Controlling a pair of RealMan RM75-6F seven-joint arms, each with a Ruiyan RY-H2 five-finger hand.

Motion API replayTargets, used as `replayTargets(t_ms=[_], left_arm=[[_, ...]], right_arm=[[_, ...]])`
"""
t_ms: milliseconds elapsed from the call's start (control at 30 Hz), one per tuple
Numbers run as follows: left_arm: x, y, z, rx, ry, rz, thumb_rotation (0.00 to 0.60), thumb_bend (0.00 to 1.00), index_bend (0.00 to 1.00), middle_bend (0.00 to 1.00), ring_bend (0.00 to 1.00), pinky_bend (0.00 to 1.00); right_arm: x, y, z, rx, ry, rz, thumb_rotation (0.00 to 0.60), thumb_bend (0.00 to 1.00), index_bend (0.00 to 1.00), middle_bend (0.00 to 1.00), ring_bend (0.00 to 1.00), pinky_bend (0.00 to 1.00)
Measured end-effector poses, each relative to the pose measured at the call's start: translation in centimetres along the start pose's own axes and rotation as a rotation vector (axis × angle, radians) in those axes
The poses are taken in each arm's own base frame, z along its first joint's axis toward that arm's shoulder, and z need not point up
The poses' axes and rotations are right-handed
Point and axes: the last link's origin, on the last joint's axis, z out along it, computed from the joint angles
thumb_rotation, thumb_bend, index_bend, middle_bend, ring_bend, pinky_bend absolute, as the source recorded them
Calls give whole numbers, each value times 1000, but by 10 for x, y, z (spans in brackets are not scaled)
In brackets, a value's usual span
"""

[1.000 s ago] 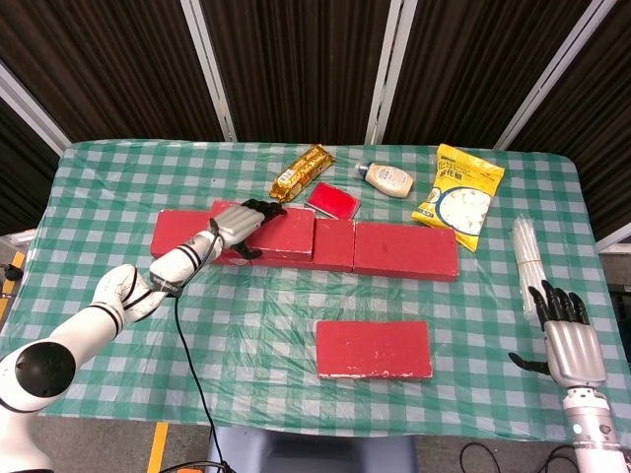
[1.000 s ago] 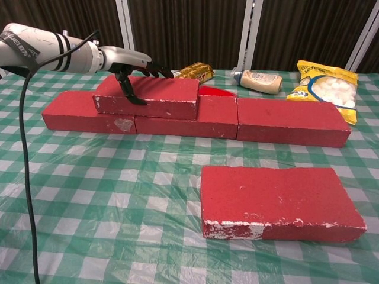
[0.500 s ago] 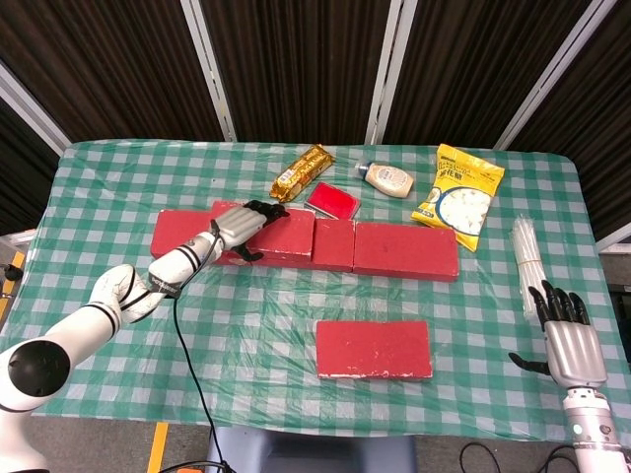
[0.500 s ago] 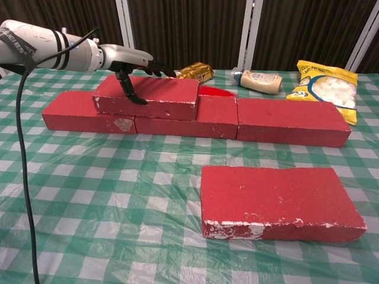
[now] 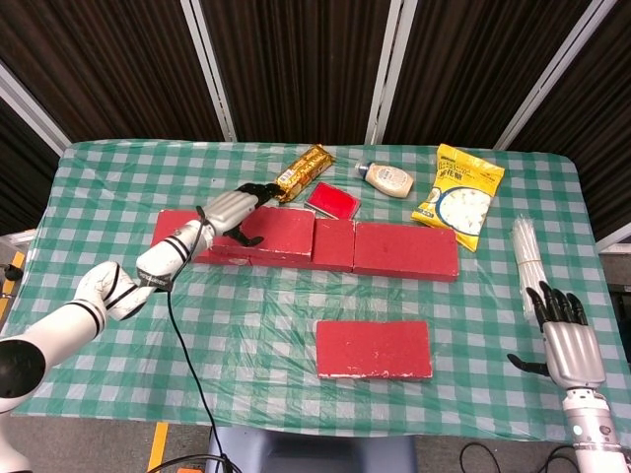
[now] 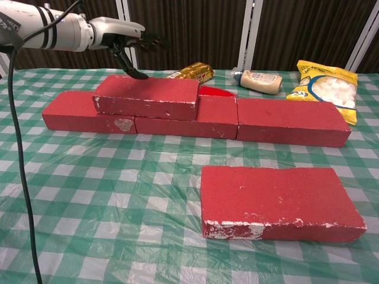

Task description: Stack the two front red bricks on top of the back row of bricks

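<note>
A back row of red bricks (image 5: 404,250) (image 6: 290,121) runs across the table. One red brick (image 5: 271,235) (image 6: 148,96) lies stacked on the row's left part. Above that stacked brick hovers my left hand (image 5: 237,208) (image 6: 125,36), fingers apart and empty, clear of the brick. A second red brick (image 5: 374,349) (image 6: 278,201) lies flat alone at the front of the table. My right hand (image 5: 565,330) stays low at the front right, fingers spread, holding nothing, far from the bricks.
Behind the row lie a gold snack bar (image 5: 303,170) (image 6: 192,71), a small red packet (image 5: 332,200), a sauce bottle (image 5: 388,179) (image 6: 259,81) and a yellow snack bag (image 5: 459,195) (image 6: 324,84). A bundle of clear straws (image 5: 527,261) lies at the right.
My left hand has risen above the stacked brick. The brick stays on the row. The right hand has not moved.
</note>
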Motion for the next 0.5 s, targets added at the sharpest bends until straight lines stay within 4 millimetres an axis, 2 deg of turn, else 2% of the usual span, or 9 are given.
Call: replayTargets(t_ms=[133, 267, 367, 500], left_arm=[[4, -7, 0, 30, 21, -60, 579, 354, 0, 0, 4, 0], [6, -16, 4, 71, 37, -104, 435, 353, 0, 0, 46, 0], [8, -23, 8, 96, 62, -108, 380, 364, 0, 0, 79, 0], [5, -31, 16, 138, 75, -125, 231, 382, 0, 0, 137, 0]], right_arm=[[1, -2, -2, 15, 0, 5, 462, 46, 0, 0, 0, 0], [1, -3, -3, 22, 1, 7, 462, 46, 0, 0, 0, 0], [1, -2, -3, 19, 3, 7, 463, 45, 0, 0, 0, 0], [0, -1, -2, 12, 0, 4, 463, 46, 0, 0, 0, 0]])
